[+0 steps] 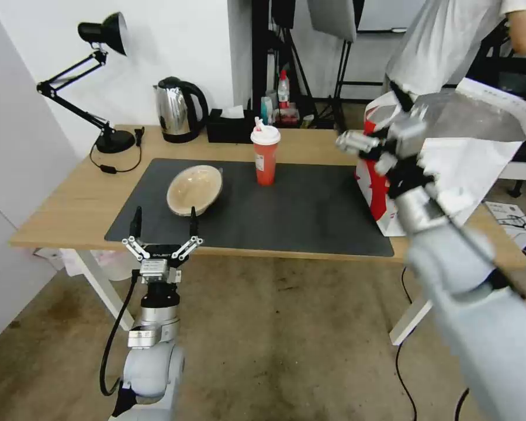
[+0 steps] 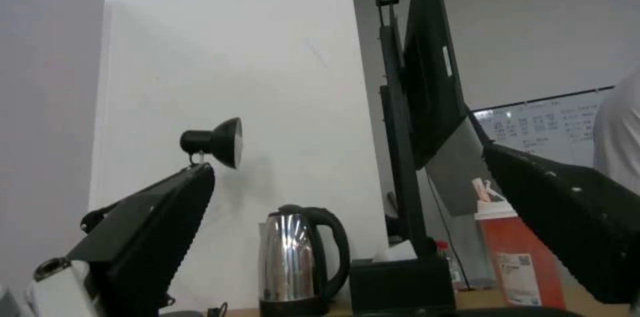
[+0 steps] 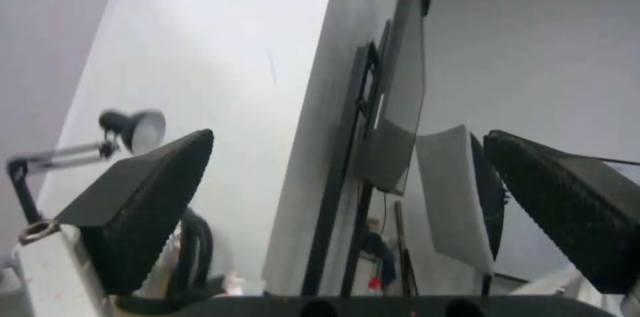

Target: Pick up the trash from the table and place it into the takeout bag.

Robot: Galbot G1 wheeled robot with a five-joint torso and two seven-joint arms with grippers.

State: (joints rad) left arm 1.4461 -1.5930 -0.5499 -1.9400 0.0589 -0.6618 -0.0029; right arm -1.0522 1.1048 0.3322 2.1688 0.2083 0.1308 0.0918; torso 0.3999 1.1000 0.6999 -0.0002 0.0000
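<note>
Over the desk's right end the right tool (image 1: 362, 153) hangs spread and empty beside the boxy red-and-white takeout bag (image 1: 377, 190), left tool (image 1: 163, 229) splayed at the near edge, so next likely the beige paper-like bowl (image 1: 194, 189) or red white-lidded drink cup (image 1: 265, 155) mid-desk.

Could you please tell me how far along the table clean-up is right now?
Still out on the dark mat: the beige bowl and the red drink cup. Nothing is in hand: the left gripper is open at the table's near edge, and the right gripper, raised beside the takeout bag, is open. The bag's contents are hidden.
</note>
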